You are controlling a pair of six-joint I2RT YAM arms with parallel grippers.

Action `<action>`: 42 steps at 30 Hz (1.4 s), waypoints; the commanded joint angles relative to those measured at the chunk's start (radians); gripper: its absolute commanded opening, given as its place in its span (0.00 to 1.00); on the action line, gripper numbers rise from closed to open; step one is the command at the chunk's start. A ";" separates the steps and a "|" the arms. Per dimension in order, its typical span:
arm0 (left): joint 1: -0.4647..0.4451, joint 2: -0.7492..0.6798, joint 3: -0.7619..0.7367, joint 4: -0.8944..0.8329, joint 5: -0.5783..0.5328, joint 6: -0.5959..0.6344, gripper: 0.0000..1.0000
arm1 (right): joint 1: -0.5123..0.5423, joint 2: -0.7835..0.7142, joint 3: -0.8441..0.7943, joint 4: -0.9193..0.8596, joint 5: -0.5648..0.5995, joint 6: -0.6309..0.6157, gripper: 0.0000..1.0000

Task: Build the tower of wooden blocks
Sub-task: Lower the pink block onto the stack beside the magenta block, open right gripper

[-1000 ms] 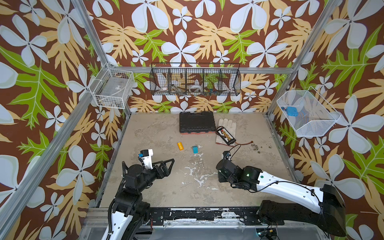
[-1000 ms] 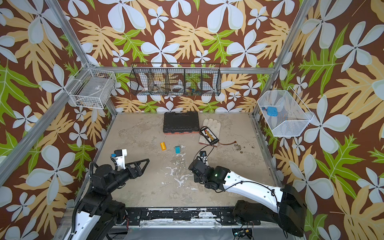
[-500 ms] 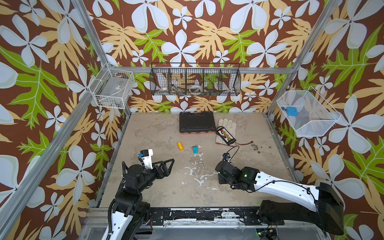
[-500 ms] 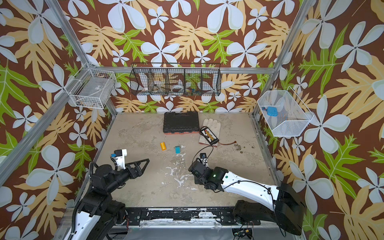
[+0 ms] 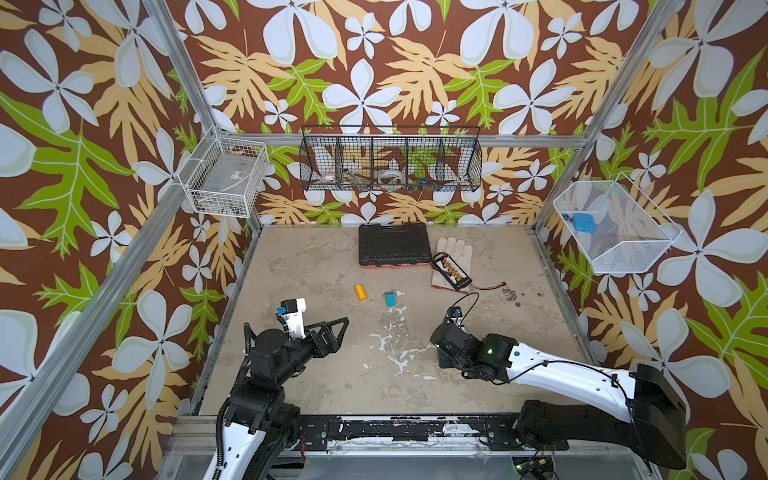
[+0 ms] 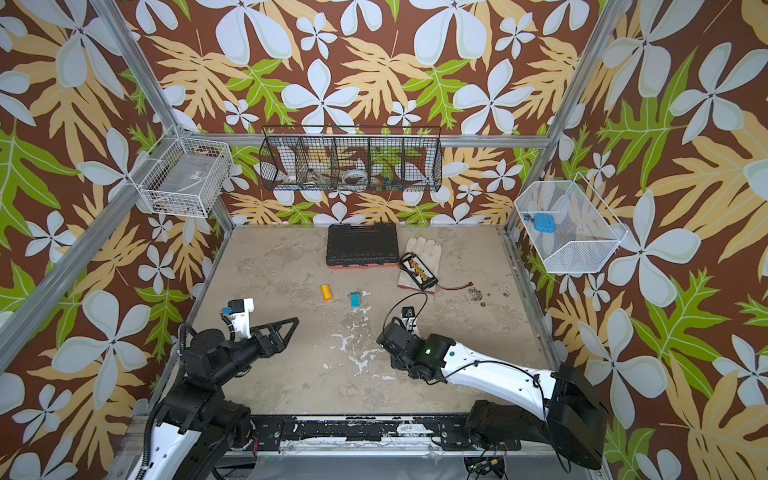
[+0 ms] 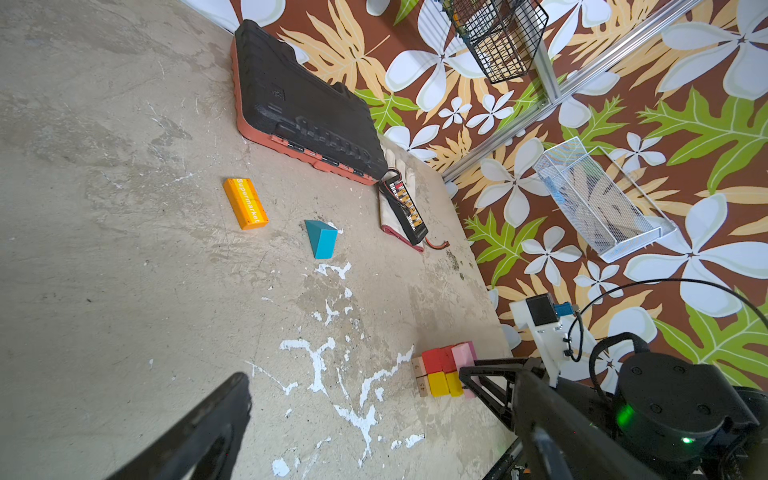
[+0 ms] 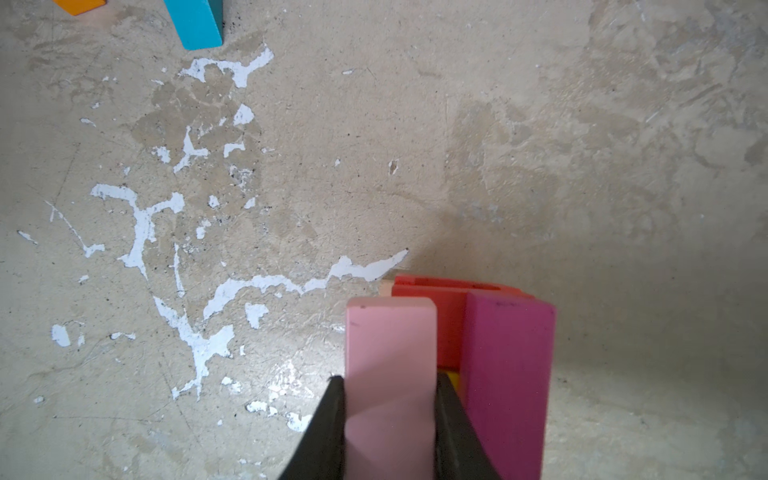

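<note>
The wood block tower [image 7: 442,374] is a low stack of red, yellow, pink and tan blocks; in both top views my right arm hides it. My right gripper [image 8: 390,382] [image 5: 446,347] [image 6: 395,345] is shut on an upright pink block [image 8: 390,340] beside a magenta block [image 8: 507,374], with a red block [image 8: 440,307] behind them. An orange block [image 5: 360,291] [image 6: 326,291] [image 7: 245,203] and a teal block [image 5: 390,299] [image 6: 355,299] [image 7: 321,239] lie loose farther back. My left gripper [image 5: 330,330] [image 6: 282,330] [image 7: 353,395] is open and empty, left of the tower.
A black tool case [image 5: 394,245] lies at the back wall. Beside it a white glove [image 5: 455,251] carries a black-and-yellow battery pack [image 5: 452,272] with wires. Dark crumbs [image 5: 509,294] dot the right side. Wire baskets [image 5: 390,160] hang on the walls.
The right arm has shifted slightly, its rear link sinking a little; the grip on the pink block is unchanged. The left arm has not moved.
</note>
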 commanded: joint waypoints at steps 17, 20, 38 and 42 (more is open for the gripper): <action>0.000 -0.004 -0.003 0.015 -0.006 0.004 1.00 | -0.001 0.030 -0.005 -0.008 0.047 0.006 0.26; 0.001 -0.004 -0.003 0.015 -0.008 0.004 1.00 | -0.003 0.030 -0.007 -0.011 0.050 0.005 0.26; 0.000 -0.004 -0.003 0.015 -0.009 0.002 1.00 | -0.006 0.030 -0.012 -0.013 0.050 0.007 0.34; 0.000 -0.004 -0.003 0.014 -0.009 0.002 1.00 | -0.006 0.027 -0.007 -0.016 0.052 0.007 0.40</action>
